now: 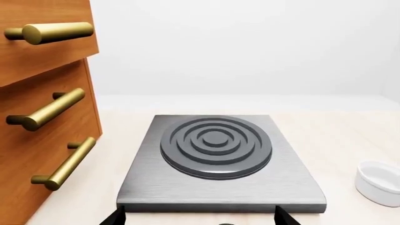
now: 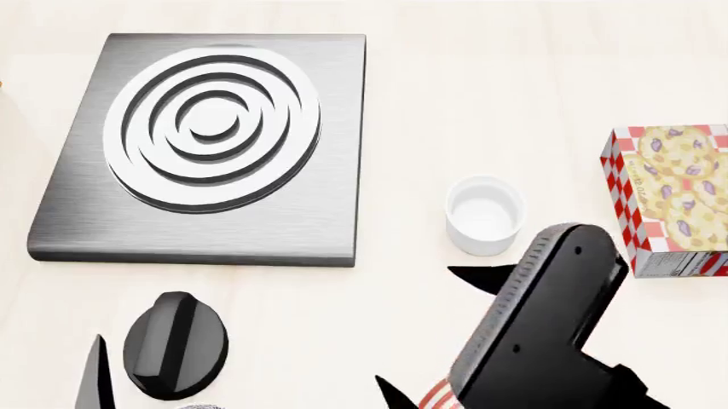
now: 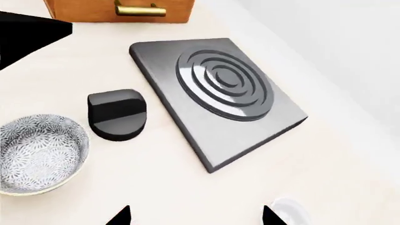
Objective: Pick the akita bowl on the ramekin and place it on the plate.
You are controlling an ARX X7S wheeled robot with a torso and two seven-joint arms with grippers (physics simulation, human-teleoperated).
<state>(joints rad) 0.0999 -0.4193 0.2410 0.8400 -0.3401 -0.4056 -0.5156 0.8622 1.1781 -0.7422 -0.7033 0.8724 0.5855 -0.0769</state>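
The white ramekin point(image 2: 486, 215) stands right of the stove plate with nothing on or in it; it also shows in the left wrist view as the ramekin point(image 1: 380, 182). One speckled akita bowl point(image 3: 37, 154) sits upright on the counter beside a black knob point(image 3: 117, 115). My right gripper point(image 2: 435, 334) hangs open and empty in front of the ramekin, its fingertips wide apart in the right wrist view point(image 3: 195, 215). Just a red-ringed sliver of the plate point(image 2: 438, 396) peeks out beneath that arm. My left gripper point(image 1: 198, 218) is open and empty, facing the stove plate's near edge.
A grey stove plate point(image 2: 205, 145) with raised rings lies at the left. The knob point(image 2: 176, 345) sits in front of it. A red-checked cookie box point(image 2: 671, 200) stands at the right. Wooden drawers point(image 1: 44, 108) with brass handles rise beside the stove plate.
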